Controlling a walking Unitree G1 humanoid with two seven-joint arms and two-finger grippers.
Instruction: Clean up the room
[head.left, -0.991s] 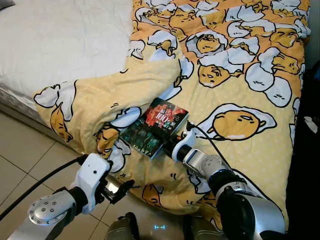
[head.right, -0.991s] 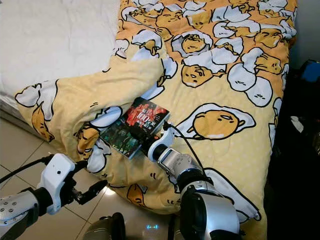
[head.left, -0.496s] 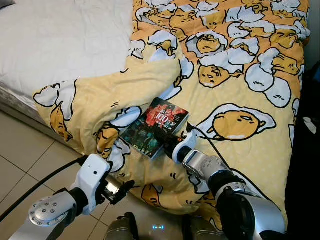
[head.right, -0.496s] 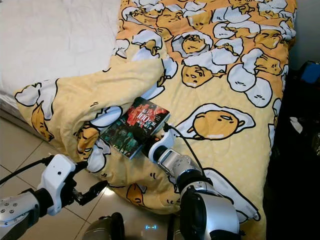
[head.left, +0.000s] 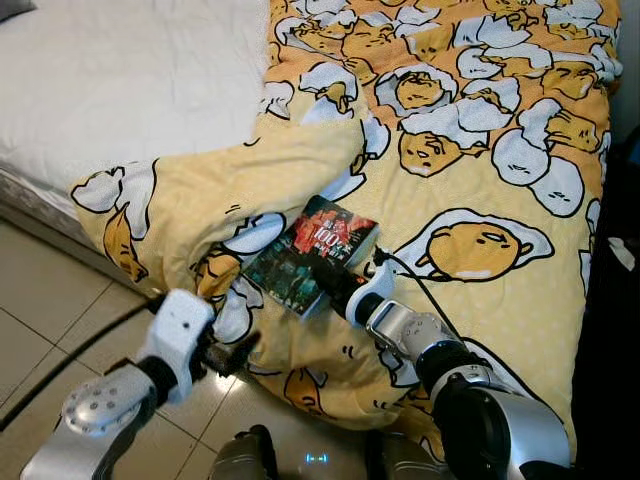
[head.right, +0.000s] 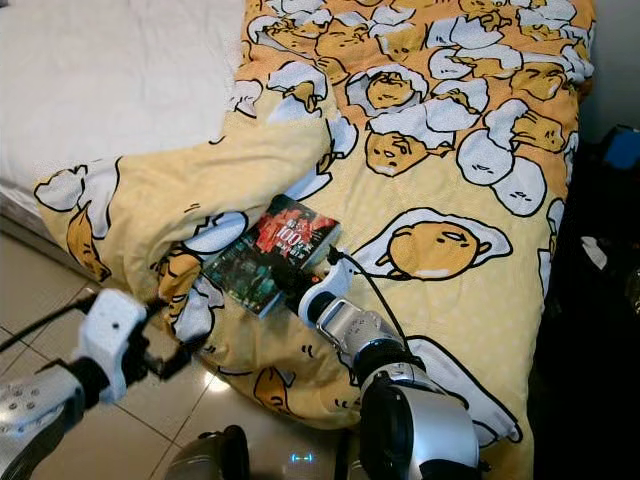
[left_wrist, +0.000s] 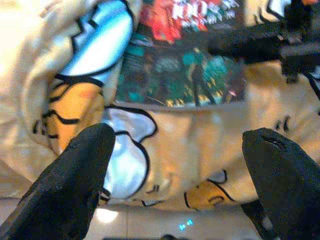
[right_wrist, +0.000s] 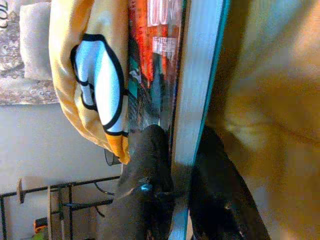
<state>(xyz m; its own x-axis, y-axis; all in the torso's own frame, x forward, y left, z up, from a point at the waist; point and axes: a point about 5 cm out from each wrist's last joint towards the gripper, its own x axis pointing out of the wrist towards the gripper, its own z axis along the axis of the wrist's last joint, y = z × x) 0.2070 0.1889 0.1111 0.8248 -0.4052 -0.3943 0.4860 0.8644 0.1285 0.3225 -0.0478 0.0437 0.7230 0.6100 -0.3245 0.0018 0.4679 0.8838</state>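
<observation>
Left gripper (head.left: 238, 352) spread wide above floor tiles (head.left: 50, 310) by the bed edge, right gripper (right_wrist: 172, 165) clamped on a book (head.left: 312, 254), glossy red-and-teal cover, thick pale page edge in the wrist view, lying on the egg-print blanket (head.left: 470, 150), white mattress (head.left: 120, 80) behind

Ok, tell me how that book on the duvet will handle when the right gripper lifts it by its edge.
The book looks thick with a glossy cover, so it may sag and could slip. The right gripper pinches only its near edge, so the far end will probably droop. The soft, rumpled duvet under it likely gives little support.
</observation>
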